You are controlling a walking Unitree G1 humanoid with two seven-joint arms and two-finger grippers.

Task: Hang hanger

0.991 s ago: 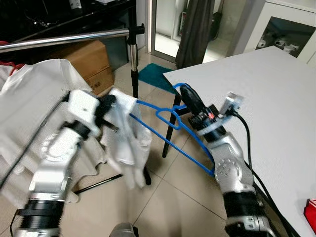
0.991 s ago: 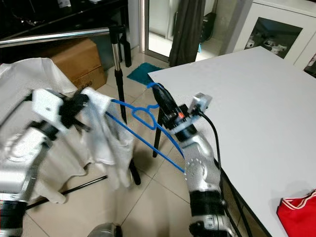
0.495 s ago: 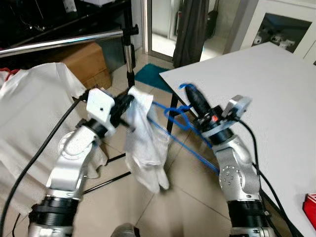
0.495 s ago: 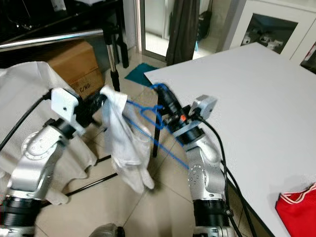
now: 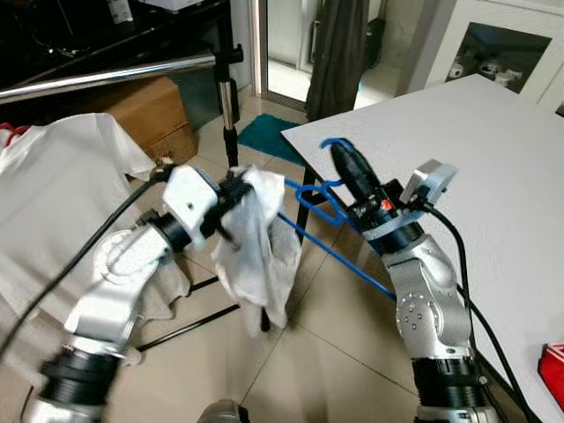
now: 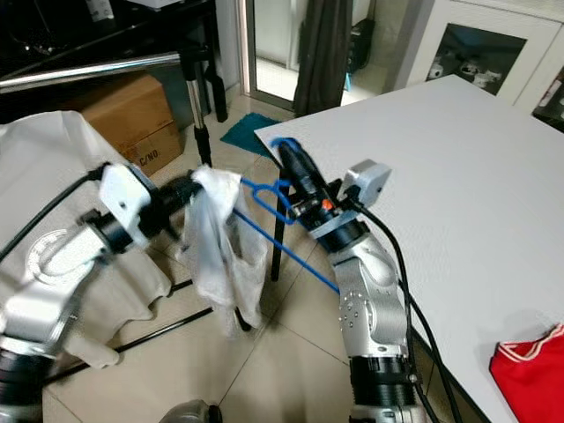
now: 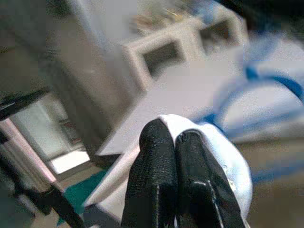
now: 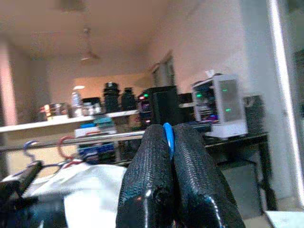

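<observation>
Blue plastic: in your left eye view the hanger (image 5: 328, 231) is being held above the tiled floor beside the white table (image 5: 493, 176), its hook pinched in the right gripper (image 5: 339, 154). The left gripper (image 5: 236, 187) is clenching a white garment (image 5: 256, 251) draped over the hanger's far end, below the metal rail (image 5: 106, 77). In your left wrist view the fingers (image 7: 161, 180) are closing on white cloth. In your right wrist view the fingertips (image 8: 190, 171) are pinching the blue hook.
</observation>
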